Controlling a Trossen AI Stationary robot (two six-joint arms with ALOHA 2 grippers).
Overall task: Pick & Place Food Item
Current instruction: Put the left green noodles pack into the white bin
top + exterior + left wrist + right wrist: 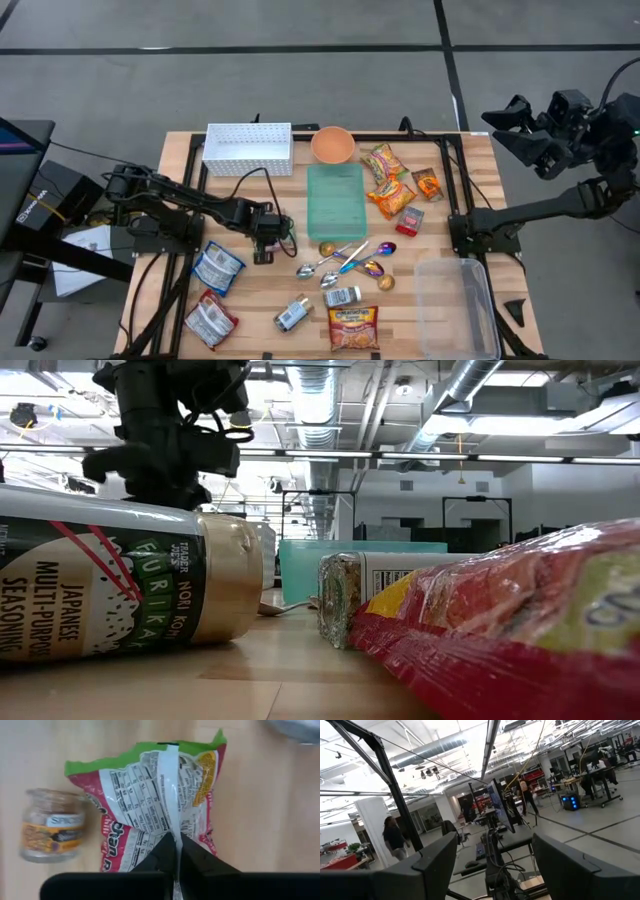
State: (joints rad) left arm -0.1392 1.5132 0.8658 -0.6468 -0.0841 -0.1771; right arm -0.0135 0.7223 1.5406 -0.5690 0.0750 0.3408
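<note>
The room is an open workshop with exposed ducts and a grey floor. The pale wooden table [250, 300] carries a clear plastic tub [455, 305] at 4 o'clock, a translucent green box [335, 200] at centre and a white perforated basket [248, 148] at 11. The left gripper [176, 837], at 9 o'clock, is clenched on the back seam of a crinkly red, green-topped snack bag [150, 785], beside a glass spice jar [50, 825]. The right gripper [495, 865] hangs released off the table at 2

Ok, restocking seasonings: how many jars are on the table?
3: the furikake jar left of the red packet, the second jar between that packet and the spoons, and the glass spice jar beside the snack bag. Others may be hidden.
</note>
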